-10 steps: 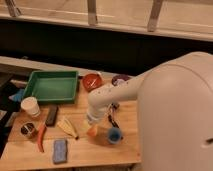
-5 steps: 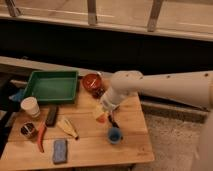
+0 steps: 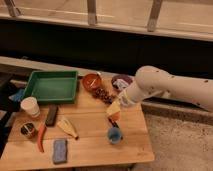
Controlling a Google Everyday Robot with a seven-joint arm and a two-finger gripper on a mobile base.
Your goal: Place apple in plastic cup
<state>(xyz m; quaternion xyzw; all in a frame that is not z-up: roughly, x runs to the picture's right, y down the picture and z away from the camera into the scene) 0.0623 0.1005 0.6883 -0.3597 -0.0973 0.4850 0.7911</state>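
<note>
Small orange-yellow apple [image 3: 114,109] noted clamped in end effector [image 3: 115,116], centre frame, just above short blue plastic cup [image 3: 115,134] on wooden counter [image 3: 90,150]. Judged light, firm, smooth; best gripped across widest girth.

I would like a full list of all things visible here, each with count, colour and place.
apple: one, orange-yellow, at the end effector, just above the plastic cup
plastic cup: one, blue, front right of the table
tray: one, green, back left
white cup: one, white, in front of the tray
bowl: one, red-orange, right of the tray
chilli-shaped thing: one, red, front left
sponge: one, blue, near the front edge
table: one, light wood
arm: one, white, reaching in from the right
end effector: one, at the apple, above the plastic cup
</note>
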